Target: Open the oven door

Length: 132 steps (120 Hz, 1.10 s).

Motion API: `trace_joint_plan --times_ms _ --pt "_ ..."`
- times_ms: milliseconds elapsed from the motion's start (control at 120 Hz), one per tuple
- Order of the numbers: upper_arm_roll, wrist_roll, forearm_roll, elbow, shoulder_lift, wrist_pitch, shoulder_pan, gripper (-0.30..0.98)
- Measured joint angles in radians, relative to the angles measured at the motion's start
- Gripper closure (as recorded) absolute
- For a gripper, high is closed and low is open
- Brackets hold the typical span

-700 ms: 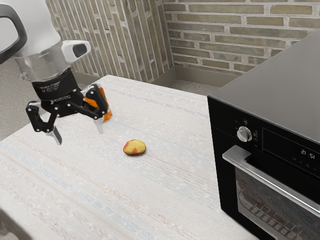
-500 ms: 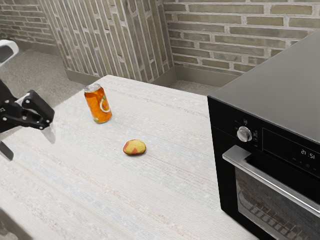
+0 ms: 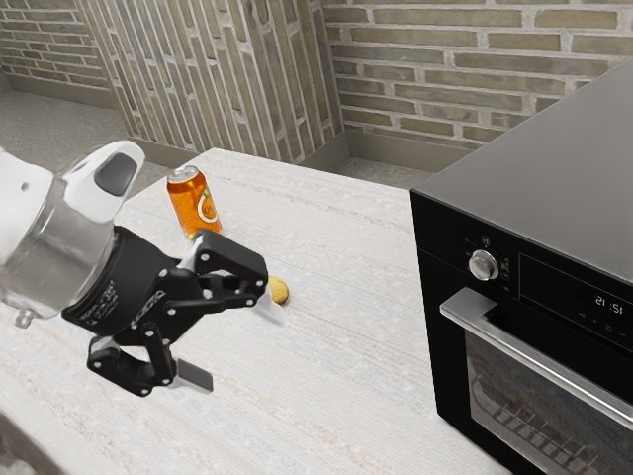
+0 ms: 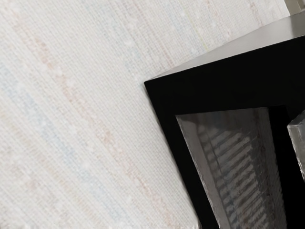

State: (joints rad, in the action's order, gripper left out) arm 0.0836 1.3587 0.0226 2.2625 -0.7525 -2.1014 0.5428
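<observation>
Our gripper has swung in from the exterior view's left edge, nearer the oven.
Its fingers stand apart, away from the shut oven door toward the exterior view's right; we can read the clock and see the orange can.

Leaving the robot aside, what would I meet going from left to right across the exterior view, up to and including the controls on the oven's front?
Orange can → small yellow item → oven's round knob → oven's clock digits.
</observation>
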Motion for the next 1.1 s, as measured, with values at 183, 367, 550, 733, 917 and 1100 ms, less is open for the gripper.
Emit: trace_joint_plan --times_ms 183,367,550,733,917,1100 --pt "-0.001 0.183 -0.008 -0.054 0.147 -0.14 0.077 0.0" --pt "-0.003 0.318 -0.007 -0.073 0.226 -0.236 0.116 0.0" --pt "-0.004 0.416 -0.005 -0.131 0.318 -0.285 0.122 0.0" --pt "-0.032 0.487 -0.008 -0.151 0.377 -0.309 0.116 0.0" --pt "-0.034 0.534 -0.006 -0.189 0.437 -0.322 0.111 0.0" --pt "-0.035 0.556 -0.001 -0.193 0.472 -0.334 0.103 0.0"
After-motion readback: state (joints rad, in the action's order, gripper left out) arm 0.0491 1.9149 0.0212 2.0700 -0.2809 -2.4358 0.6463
